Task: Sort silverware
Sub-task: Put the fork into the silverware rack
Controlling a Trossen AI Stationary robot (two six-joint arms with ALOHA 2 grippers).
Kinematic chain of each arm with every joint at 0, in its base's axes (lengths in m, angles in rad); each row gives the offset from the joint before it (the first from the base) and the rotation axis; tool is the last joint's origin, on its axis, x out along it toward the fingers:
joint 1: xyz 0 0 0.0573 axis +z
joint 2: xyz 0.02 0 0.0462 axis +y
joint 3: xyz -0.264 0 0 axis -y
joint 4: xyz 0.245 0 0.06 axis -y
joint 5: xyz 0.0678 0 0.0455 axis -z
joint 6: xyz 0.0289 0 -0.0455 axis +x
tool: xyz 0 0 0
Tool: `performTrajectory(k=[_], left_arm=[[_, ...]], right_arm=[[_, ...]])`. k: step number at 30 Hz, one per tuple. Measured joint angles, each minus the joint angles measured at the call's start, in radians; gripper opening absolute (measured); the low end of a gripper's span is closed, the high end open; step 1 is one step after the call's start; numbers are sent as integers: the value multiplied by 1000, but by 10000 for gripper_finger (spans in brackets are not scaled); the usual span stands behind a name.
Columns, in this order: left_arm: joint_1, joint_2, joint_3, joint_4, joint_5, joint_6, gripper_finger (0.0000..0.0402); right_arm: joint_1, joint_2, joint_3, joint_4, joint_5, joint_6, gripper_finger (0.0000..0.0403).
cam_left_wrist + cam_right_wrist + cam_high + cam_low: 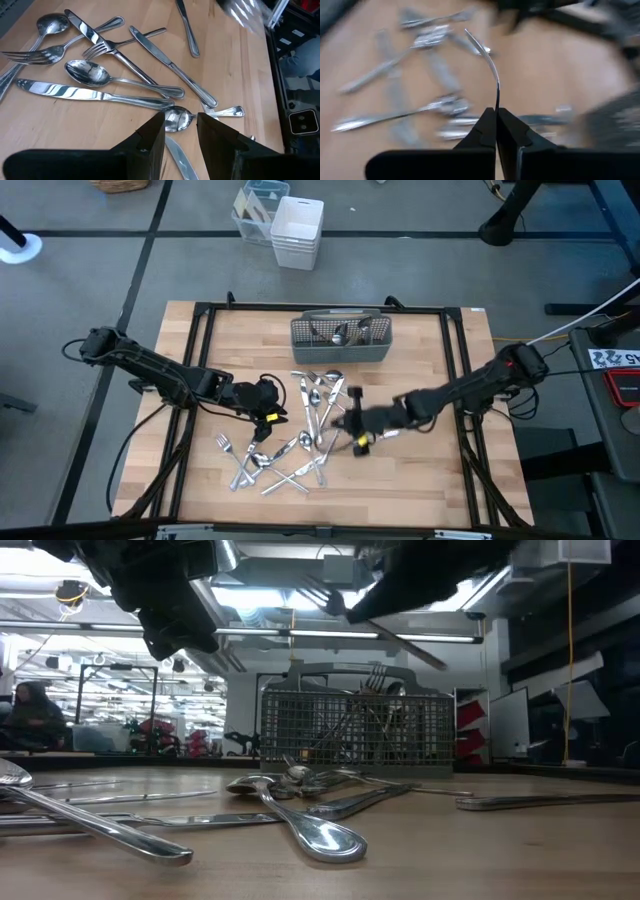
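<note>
My left tool (268, 403) hovered part-open and empty over the scattered silverware (285, 455) on the bench (420, 470). My right tool (496, 117) was clamped on one thin utensil (490, 62), held edge-on above the pile. Grip looked narrow; a swing toward the caddy (340, 340) might twist it loose.

Robotics lab, framed test table (480, 330), ceiling strip lights (300, 600)
</note>
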Motion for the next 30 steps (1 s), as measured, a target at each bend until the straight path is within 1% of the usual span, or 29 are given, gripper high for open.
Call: performTrajectory(k=[3, 5, 9, 13, 17, 22, 30], left_arm=[[0, 0, 0, 1, 0, 0, 107], [0, 0, 0, 2, -3, 0, 107], [0, 0, 0, 1, -28, 0, 107], [0, 0, 0, 2, -31, 12, 107], [0, 0, 0, 2, -30, 34, 107], [0, 0, 0, 2, -31, 42, 107], [0, 0, 0, 1, -31, 54, 107]], right_arm=[[-72, -10, 0, 110, 56, -98, 3], [-125, -9, 0, 200, 58, -143, 3], [-239, 14, 0, 360, 31, -199, 3], [-347, 36, 0, 510, -1, -195, 3], [-433, 71, 0, 620, -70, -173, 2], [-500, 144, 0, 739, -153, -132, 2], [-556, 247, 1, 892, -163, -132, 2]])
